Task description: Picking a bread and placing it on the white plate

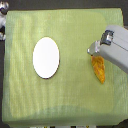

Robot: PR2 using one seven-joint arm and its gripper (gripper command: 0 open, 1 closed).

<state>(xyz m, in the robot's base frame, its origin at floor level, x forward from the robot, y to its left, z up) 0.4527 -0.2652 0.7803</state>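
Pick step judged in hand: gripper is set over bread's upper end, jaw state can't be told; a carry to plate is needed next.

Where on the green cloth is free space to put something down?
Free: the wide strip between the white plate and the bread, and the cloth below both. Crowded: the exterior view's right, where the tool is over the bread.

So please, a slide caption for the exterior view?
Gripper at the bread, white plate bare on green cloth.
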